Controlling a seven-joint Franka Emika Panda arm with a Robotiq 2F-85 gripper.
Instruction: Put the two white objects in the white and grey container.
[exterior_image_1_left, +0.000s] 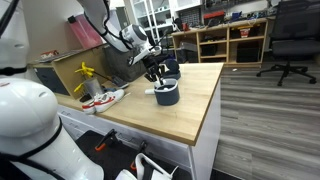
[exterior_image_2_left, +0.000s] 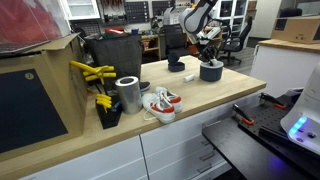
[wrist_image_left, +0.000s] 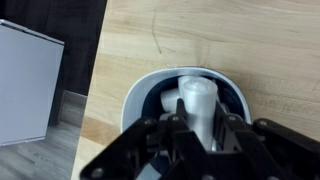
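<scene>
I count one container (wrist_image_left: 135, 100), lower centre of wrist view. One chunky white piece (wrist_image_left: 197, 100) over it, gripper (wrist_image_left: 196, 135) fingers clamped on it. One thin white piece (exterior_image_1_left: 151, 90) at container's left rim in an exterior view.

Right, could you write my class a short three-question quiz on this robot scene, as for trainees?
1. True or false: the gripper is above the grey container.
2. What does the gripper hold? A) a yellow tool B) a white piece C) a shoe
3. Fill in: the container stands on a ____ table.
Key: 1 true; 2 B; 3 wooden.
</scene>
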